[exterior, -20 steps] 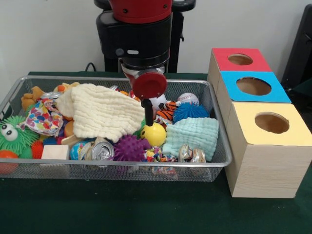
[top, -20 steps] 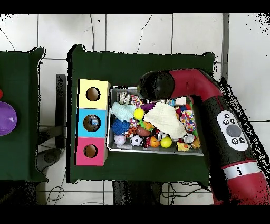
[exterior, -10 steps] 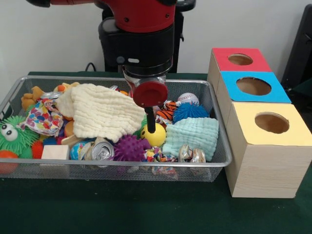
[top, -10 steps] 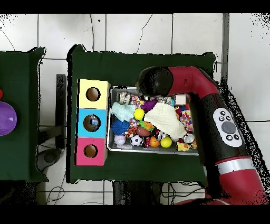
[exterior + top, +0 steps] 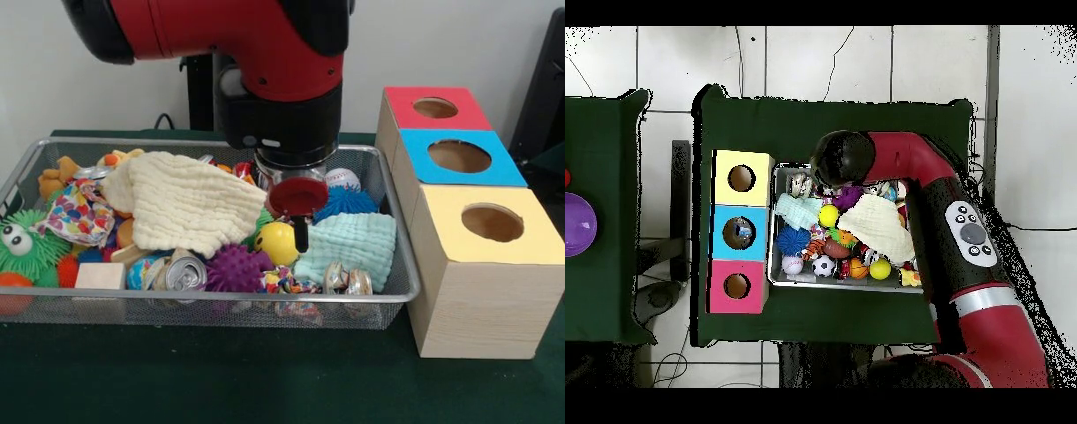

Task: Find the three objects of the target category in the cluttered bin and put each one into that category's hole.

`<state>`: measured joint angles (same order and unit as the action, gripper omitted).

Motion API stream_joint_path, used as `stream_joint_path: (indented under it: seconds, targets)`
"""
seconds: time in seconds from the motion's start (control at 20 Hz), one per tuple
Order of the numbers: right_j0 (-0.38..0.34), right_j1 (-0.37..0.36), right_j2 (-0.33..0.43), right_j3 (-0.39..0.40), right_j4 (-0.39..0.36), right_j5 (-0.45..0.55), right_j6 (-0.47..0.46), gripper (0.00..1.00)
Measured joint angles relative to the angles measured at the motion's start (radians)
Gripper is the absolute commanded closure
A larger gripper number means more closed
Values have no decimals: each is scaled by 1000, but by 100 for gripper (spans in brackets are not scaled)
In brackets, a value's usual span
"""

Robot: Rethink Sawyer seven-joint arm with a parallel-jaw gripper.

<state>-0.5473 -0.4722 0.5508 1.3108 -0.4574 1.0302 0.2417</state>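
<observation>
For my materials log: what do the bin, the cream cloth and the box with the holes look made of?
The bin: silver wire mesh, with contents visible through it. The cream cloth: soft crinkled fabric, likely cotton gauze, lying in folds. The box: pale wood, by its grain, though possibly laminate, with matte coloured top panels.

A cream cloth (image 5: 190,201) lies beside a yellow ball (image 5: 277,243).
</observation>
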Motion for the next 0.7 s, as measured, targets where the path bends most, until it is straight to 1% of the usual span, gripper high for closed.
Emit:
stream_joint_path:
  seconds: [0.1, 0.3, 0.4, 0.6, 0.7]
  targets:
    - [12, 13, -14, 2, 12, -7, 16, 0]
    - [3, 13, -23, 59, 26, -53, 40, 0]
    - [-3, 12, -35, 103, 28, -97, 54, 0]
    - [-3, 17, -60, 146, 34, -137, 70, 0]
    - [-2, 19, -68, 158, 41, -142, 74, 0]
